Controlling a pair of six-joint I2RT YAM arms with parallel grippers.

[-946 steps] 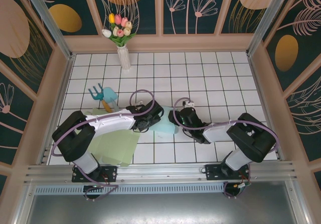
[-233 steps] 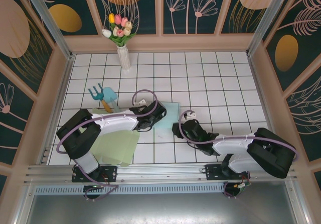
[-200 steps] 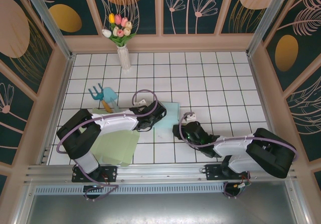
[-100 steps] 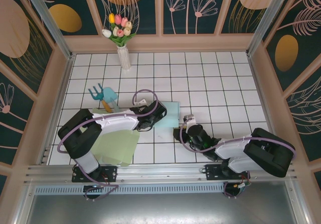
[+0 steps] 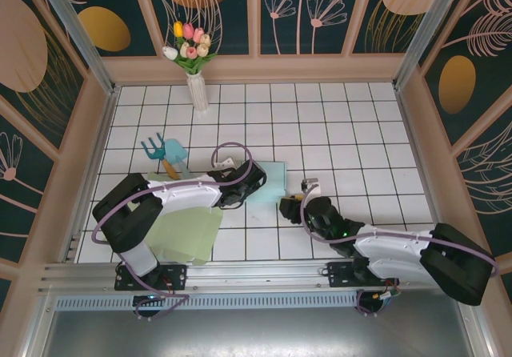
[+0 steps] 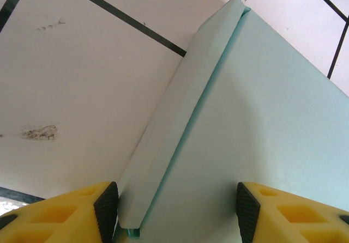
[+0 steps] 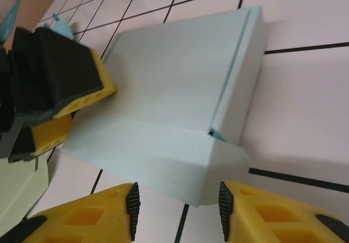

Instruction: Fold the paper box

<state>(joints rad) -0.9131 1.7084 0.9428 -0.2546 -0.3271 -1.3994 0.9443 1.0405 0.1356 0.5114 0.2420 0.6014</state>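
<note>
Robot test cell dressed as stage set, not lived-in room.
- Worktop [image 5: 336,125]: white square tiles, dark grout, boxed in on three sides.
- Wall panels [image 5: 320,13] at 9, 12 and 3 o'clock: dark teal, printed gold discs and line-drawn flowers, pink framing.
- Bare aluminium posts [image 5: 76,33] slant up from far corners.
- Aluminium rail [image 5: 256,275] at 6 o'clock, my two arm bases [image 5: 152,275] bolted to it.
- Props: white vase of tulips [image 5: 192,61] at 11 o'clock by far wall.
- Small blue garden tools [image 5: 164,155] at 9 o'clock.
</note>
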